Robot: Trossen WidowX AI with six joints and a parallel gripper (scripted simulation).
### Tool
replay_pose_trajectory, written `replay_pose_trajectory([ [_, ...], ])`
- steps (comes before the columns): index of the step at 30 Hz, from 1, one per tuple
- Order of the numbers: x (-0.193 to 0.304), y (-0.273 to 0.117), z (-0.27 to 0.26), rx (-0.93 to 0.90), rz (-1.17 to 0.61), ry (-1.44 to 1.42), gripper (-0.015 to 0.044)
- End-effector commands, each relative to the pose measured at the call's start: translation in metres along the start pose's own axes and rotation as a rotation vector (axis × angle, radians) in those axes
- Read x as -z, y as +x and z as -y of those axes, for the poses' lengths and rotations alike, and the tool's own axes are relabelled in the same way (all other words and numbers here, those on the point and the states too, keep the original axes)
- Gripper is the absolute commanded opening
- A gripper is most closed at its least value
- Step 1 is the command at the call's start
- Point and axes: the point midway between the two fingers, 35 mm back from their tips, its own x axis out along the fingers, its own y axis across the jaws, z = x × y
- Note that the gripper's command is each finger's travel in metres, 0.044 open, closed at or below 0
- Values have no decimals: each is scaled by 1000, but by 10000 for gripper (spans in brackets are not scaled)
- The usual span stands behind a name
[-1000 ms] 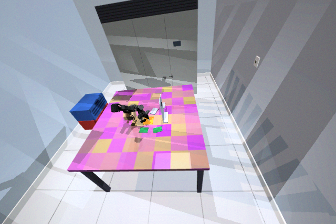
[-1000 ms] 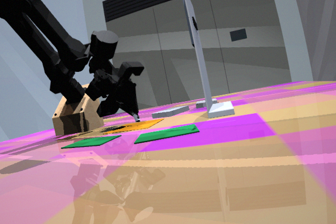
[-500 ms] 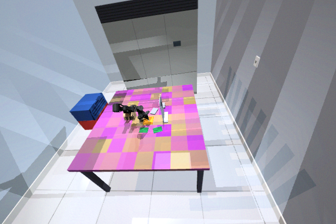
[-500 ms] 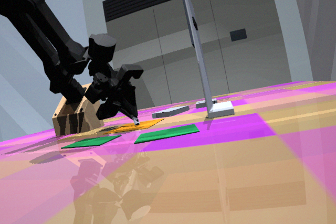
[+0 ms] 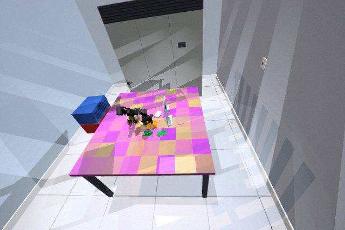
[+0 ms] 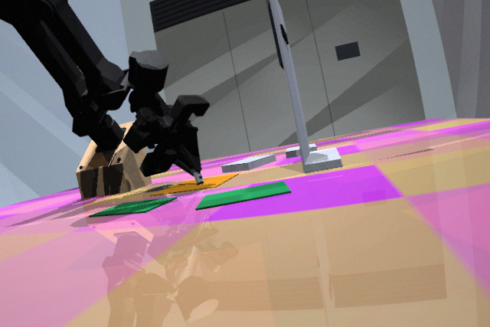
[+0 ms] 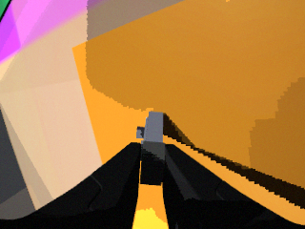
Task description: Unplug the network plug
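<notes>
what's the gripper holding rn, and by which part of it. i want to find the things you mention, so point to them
The small grey plug (image 6: 197, 179) (image 7: 153, 127), pinched by its rear end between the fingertips of the gripper (image 5: 151, 120) (image 6: 197, 171) (image 7: 152, 153), its front end sticking out beyond them.

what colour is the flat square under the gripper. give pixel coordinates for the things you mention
Plain orange (image 5: 153, 123) (image 6: 178, 188) (image 7: 191, 62), best seen in the wrist view.

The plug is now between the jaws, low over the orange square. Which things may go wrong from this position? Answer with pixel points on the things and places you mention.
The plug (image 6: 199, 178) (image 7: 153, 126) is pinched over the orange square (image 6: 178, 188) (image 7: 205, 57), but it might end up partly outside if it slips. It points downward, so it may tip over when released. The jaws are around its upper end, and could drag it while withdrawing.
</notes>
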Motion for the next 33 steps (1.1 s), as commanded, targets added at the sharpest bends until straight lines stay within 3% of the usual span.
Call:
replay_pose_trajectory([
  [1, 0, 0, 0, 1, 1, 1, 105],
  [3, 0, 0, 0, 1, 1, 1, 156],
  [33, 2, -13, -1, 5, -4, 1, 156],
])
